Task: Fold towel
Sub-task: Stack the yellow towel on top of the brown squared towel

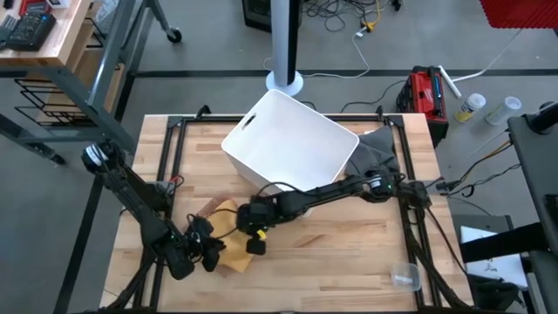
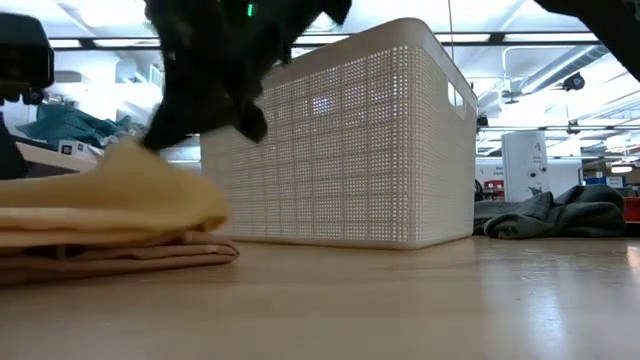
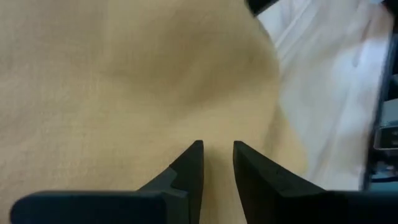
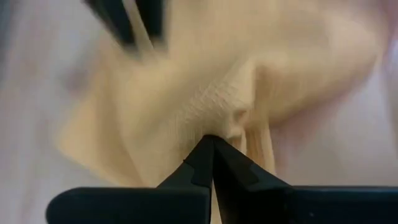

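A yellow towel lies bunched in layers on the wooden table near its front left, and it also shows in the low view. My right gripper reaches in from the right and is shut on a raised part of the cloth. My left gripper stands at the towel's near left side. Its fingers are a narrow gap apart, close over the cloth. I cannot tell whether they touch it. My right gripper pinches a puckered fold of the towel between its two fingertips, and creases run out from that spot. In the low view the top layer rises to a peak under the dark fingers. The lower layers stay on the table.
A white perforated basket stands behind the towel at the table's far middle. A grey cloth lies to its right. A clear plastic cup lies near the front right. Bare wood shows in front of the towel.
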`<control>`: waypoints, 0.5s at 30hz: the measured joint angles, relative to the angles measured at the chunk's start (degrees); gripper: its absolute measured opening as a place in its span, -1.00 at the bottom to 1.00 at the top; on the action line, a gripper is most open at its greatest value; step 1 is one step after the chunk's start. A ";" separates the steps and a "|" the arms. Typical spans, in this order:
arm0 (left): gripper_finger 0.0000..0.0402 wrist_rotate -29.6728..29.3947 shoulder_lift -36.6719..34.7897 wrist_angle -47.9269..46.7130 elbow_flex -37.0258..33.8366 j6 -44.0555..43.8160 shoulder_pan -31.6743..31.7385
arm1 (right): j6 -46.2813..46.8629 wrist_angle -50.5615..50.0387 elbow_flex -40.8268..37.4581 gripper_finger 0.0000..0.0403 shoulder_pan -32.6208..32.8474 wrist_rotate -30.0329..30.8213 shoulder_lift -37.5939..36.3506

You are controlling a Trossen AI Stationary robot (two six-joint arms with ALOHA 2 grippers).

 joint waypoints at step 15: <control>-0.62 1.43 -2.72 -5.38 0.98 -3.61 -1.53 | 2.29 -11.78 -1.70 -0.99 0.13 0.00 -2.26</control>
